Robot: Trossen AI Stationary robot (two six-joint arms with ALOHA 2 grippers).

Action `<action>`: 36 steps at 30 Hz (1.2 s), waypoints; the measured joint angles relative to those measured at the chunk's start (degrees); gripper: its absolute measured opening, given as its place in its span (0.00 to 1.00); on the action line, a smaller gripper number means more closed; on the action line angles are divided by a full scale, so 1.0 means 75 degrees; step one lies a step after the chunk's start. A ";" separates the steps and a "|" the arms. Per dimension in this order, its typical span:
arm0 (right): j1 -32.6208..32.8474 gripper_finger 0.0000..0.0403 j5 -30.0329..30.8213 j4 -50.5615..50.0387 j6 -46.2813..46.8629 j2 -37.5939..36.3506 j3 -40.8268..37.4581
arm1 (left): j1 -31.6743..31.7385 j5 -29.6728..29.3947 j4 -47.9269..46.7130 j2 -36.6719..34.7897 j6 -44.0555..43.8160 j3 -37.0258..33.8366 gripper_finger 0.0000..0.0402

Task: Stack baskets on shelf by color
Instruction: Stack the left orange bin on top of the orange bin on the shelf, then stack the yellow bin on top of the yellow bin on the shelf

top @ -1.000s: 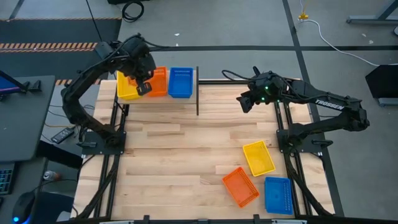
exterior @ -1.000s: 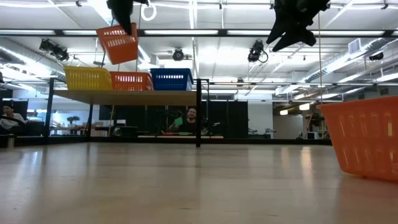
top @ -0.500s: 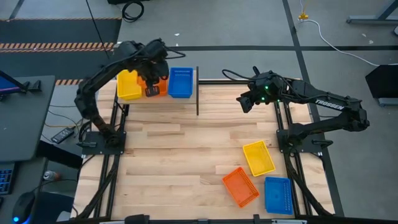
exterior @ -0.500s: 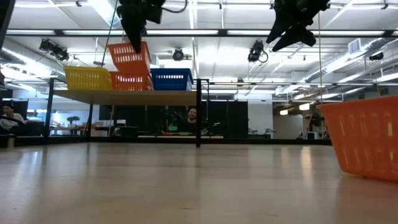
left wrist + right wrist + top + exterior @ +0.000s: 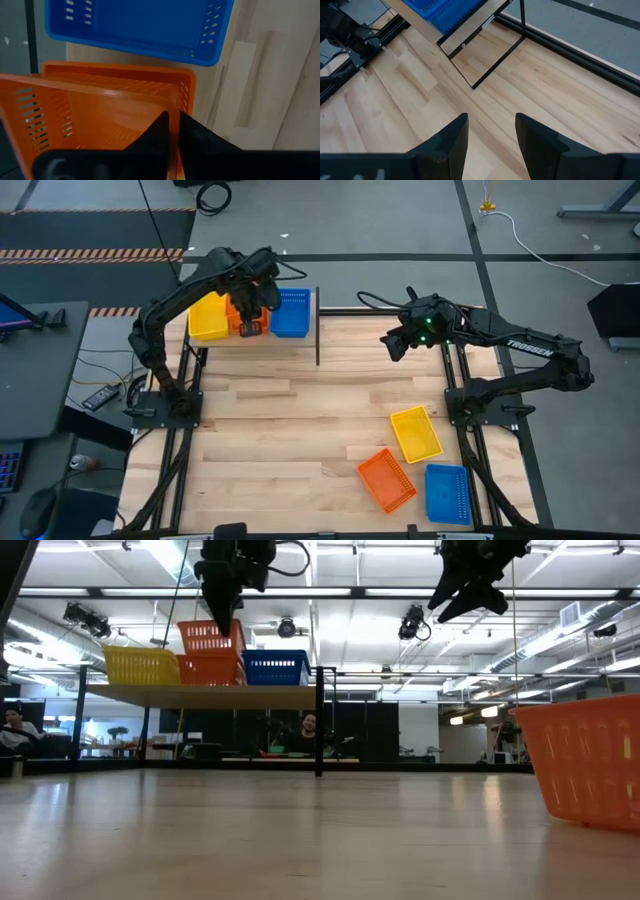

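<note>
My left gripper is over the shelf, shut on an orange basket. That basket sits on top of a second orange basket, which stands on the shelf between a yellow basket and a blue basket. My right gripper hangs open in the air over the far right of the table, touching nothing. Three more baskets lie on the tabletop at the near right: yellow, orange and blue. My left gripper holds the upper orange basket by one wall close to a corner. The wall is pinched with one finger inside the basket and one outside. The fingers come from above, pointing down. The basket's bottom is set into the orange basket on the shelf, its rim a little tilted.
The shelf's black metal leg stands at its right end, between the two arms. The wide middle of the tabletop is bare wood. In the low view the orange basket on the table fills the right side. People sit in the room behind.
My left gripper has carried the orange basket toward the table's right along the shelf, from above the yellow basket to above the orange one, and lowered it. The basket has gone from hanging clear and steeply tilted to sitting nearly level in the orange basket on the shelf.
</note>
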 joint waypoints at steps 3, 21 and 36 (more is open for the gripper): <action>0.0000 0.42 0.0003 0.0000 -0.0003 0.0000 0.0000 | -0.0001 0.0003 -0.0003 0.0000 -0.0001 0.0000 0.12; -0.0452 0.43 0.0329 0.0220 0.0727 -0.0039 0.0000 | -0.0003 0.0008 0.0000 -0.0011 -0.1013 0.0000 0.19; -0.0379 0.42 -0.0784 0.0648 0.0266 0.0000 0.0006 | -0.0667 0.1003 0.1477 -0.0824 -0.3136 0.0679 0.17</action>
